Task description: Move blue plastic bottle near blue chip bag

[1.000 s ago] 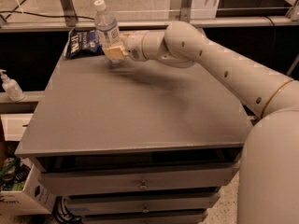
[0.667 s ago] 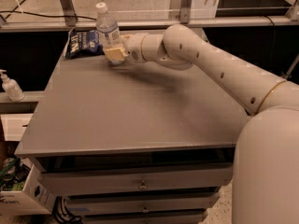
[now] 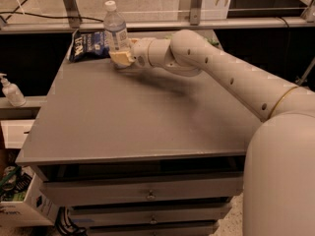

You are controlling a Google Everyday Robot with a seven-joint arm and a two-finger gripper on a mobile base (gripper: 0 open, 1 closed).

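The blue plastic bottle [image 3: 116, 31], clear with a white cap and a blue-and-white label, stands upright at the far left of the grey table [image 3: 142, 117]. The blue chip bag [image 3: 88, 45], dark navy with white lettering, lies flat just left of the bottle at the table's back left corner. My gripper [image 3: 120, 58] is around the bottle's lower part, its yellowish fingers against it. The white arm reaches in from the right.
A small white pump bottle [image 3: 11, 90] stands on a low ledge left of the table. A box with items [image 3: 17, 195] sits on the floor at lower left. A metal rail and posts run behind the table. Drawers are under the tabletop.
Gripper and bottle stay at the far left beside the chip bag; the gripper has lowered slightly and the bottle has tipped more upright between the frames.
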